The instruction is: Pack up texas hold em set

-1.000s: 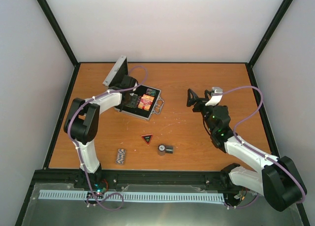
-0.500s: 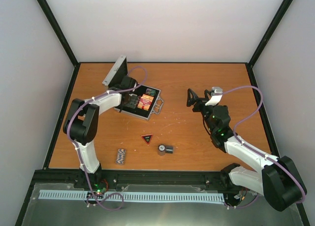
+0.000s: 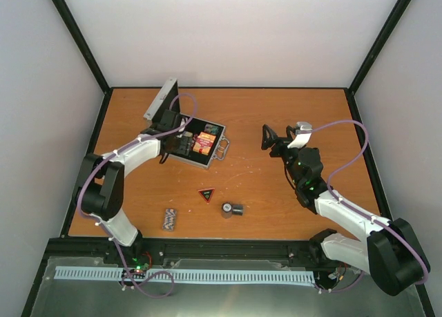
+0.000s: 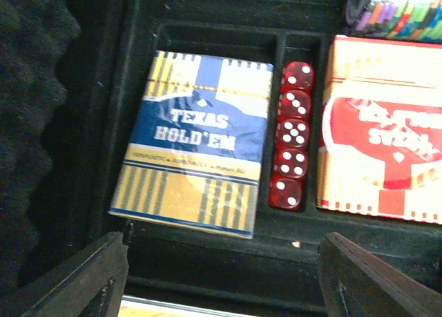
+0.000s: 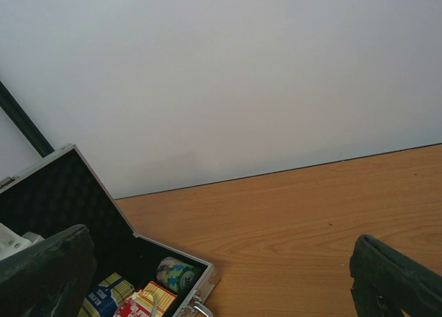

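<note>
The silver case (image 3: 201, 163) stands open at the table's back left, its lid (image 3: 161, 100) raised. My left gripper (image 3: 178, 146) is open and empty over the case's left half. In the left wrist view my gripper (image 4: 221, 289) hangs above the black lining (image 4: 207, 262), which holds a blue-and-yellow card box (image 4: 197, 144), a column of red dice (image 4: 290, 155), a red card box (image 4: 383, 151) and striped chips (image 4: 397, 10). A red-edged black triangle (image 3: 206, 194), round buttons (image 3: 231, 209) and a row of striped chips (image 3: 168, 219) lie on the table. My right gripper (image 3: 271, 137) is open and empty above the table's right.
The right wrist view shows its gripper (image 5: 221, 289) open over bare wood, with the case rim (image 5: 202, 267), foam-lined lid (image 5: 62, 199) and chips (image 5: 176, 272) at lower left. White walls with black corner posts (image 3: 83, 44) enclose the table. A metal handle (image 3: 225, 148) sticks out of the case's right side.
My left arm's elbow has swung out to the left and lower in the view, while its gripper stays over the case. The right arm has not moved.
</note>
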You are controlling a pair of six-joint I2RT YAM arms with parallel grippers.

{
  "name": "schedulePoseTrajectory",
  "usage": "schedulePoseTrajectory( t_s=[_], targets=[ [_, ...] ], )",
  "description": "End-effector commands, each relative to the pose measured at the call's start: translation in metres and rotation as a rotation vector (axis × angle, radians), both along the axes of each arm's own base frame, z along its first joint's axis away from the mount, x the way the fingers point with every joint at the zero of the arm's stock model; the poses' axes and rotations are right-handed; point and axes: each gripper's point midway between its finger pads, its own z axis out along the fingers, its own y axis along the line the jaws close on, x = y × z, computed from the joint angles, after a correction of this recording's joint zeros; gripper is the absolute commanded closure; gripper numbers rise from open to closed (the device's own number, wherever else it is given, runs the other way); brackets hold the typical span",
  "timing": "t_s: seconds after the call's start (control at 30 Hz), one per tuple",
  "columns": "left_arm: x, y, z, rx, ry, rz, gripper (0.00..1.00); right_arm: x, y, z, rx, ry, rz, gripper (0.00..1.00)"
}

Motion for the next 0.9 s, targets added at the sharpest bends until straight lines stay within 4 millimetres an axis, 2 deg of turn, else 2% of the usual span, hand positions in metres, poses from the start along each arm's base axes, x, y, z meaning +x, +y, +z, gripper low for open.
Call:
schedulePoseTrajectory(
  t_s=[0.0,0.53,0.87],
  targets=[
    [-0.001,-0.006,-0.002,-0.07,0.002,0.003,0.25,0.004,-0.002,0.012,0.013,-0.021,-0.008,0.0],
    [0.01,-0.006,-0.033,-0.028,0.041,0.009,0.3,0.004,-0.002,0.012,0.011,-0.021,-0.007,0.0],
    [0.017,-0.008,-0.035,-0.021,0.026,0.0,0.31,0.004,-0.001,0.012,0.009,-0.02,-0.003,0.0]
  ],
)
